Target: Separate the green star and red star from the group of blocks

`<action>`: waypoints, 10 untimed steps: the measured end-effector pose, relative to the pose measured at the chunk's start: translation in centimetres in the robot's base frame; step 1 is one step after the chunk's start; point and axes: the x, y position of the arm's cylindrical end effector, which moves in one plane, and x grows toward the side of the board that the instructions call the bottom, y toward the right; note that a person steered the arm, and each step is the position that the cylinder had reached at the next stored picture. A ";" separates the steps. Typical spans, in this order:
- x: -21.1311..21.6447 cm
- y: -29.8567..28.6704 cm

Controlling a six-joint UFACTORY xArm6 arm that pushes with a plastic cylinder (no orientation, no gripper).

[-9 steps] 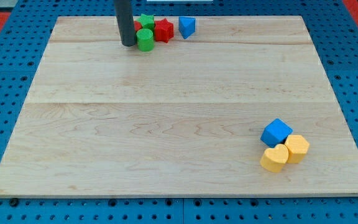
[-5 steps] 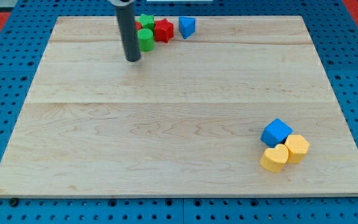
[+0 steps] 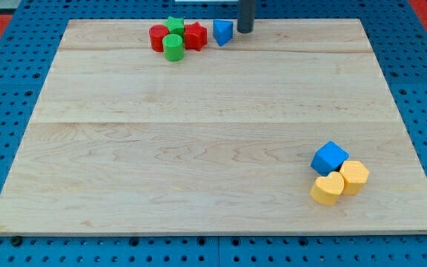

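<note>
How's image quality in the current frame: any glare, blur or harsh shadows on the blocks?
Camera view: even, diffuse lighting, no glare on the wooden board. The green star, red star and blue triangle are sharp with soft, short shadows. My tip, just right of the blue block, looks slightly soft. The rod is cropped at the view's top.

My dark rod stands upright at the view's top edge, my tip (image 3: pixel 245 31) touching down.
</note>
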 end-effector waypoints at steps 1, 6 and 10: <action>0.5 -5.9; 0.9 -6.0; 1.7 -14.5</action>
